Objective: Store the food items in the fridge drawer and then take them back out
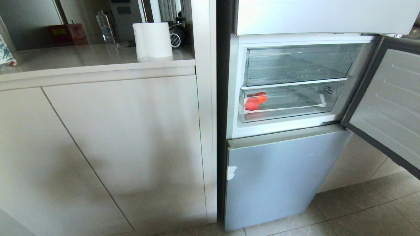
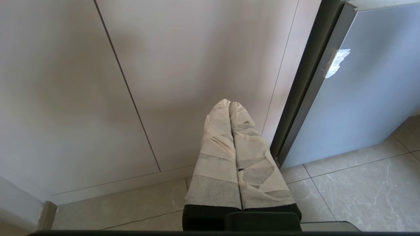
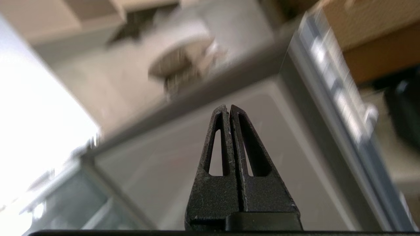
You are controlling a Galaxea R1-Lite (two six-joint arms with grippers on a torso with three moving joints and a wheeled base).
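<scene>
The fridge's middle compartment stands open. Two red food items (image 1: 256,101) lie together at the left end of the lower clear fridge drawer (image 1: 295,113), which sits pushed in. Neither gripper shows in the head view. My left gripper (image 2: 229,102) hangs low in front of the cabinet, its tape-wrapped fingers shut on nothing. My right gripper (image 3: 228,106) is shut and empty, its black fingers pressed together in front of a pale grey panel with a dark frame; that view is blurred.
An empty clear bin (image 1: 297,64) sits above the drawer. The open fridge door (image 1: 387,108) swings out on the right. The lower fridge door (image 1: 282,173) is closed. A beige cabinet (image 1: 108,144) stands at left, with paper rolls (image 1: 154,41) and a bottle (image 1: 105,28) on its counter.
</scene>
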